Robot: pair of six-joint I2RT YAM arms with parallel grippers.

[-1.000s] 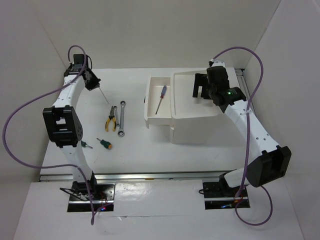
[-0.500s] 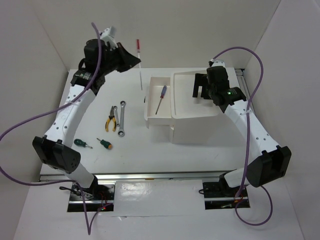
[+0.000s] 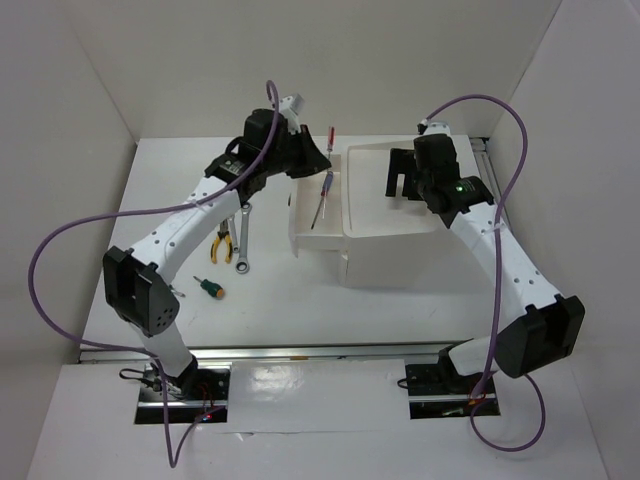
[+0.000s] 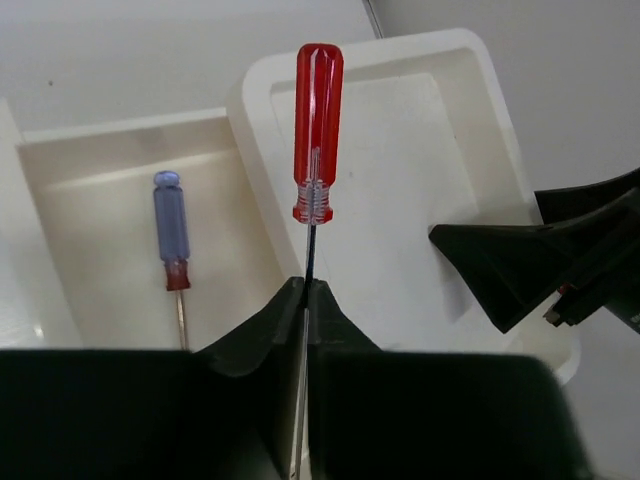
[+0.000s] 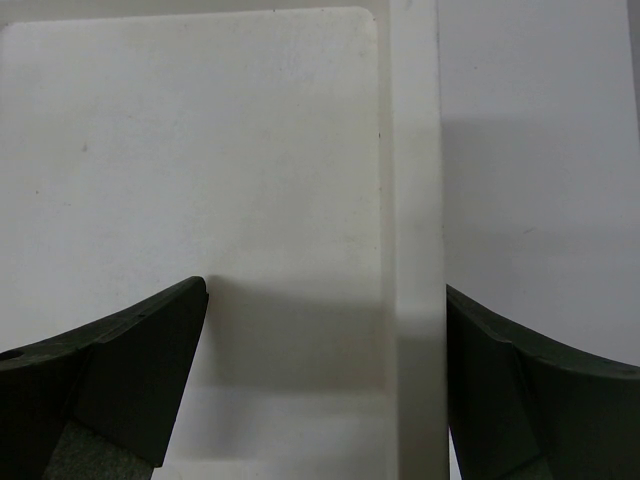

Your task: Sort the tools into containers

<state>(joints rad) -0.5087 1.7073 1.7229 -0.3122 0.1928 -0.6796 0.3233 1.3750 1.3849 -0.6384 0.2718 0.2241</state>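
Now left claw [image 4: 305, 291] grips one red screwdriver [image 4: 318, 130], drawer [image 4: 120, 131] one blue screwdriver [image 4: 170, 225].

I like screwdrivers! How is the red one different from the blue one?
The red screwdriver has a red handle; the blue screwdriver has a blue one. The red one is pinched by its shaft in the left gripper; the blue one lies loose in the open drawer. Both are thin, with slim metal shafts.

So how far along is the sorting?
One down: a thin blue-handled screwdriver lies in the open white plastic drawer. In hand: the left gripper pinches a red-handled screwdriver by its shaft. Left on the table: yellow-and-black pliers, two silver wrenches, a stubby green-and-orange screwdriver.
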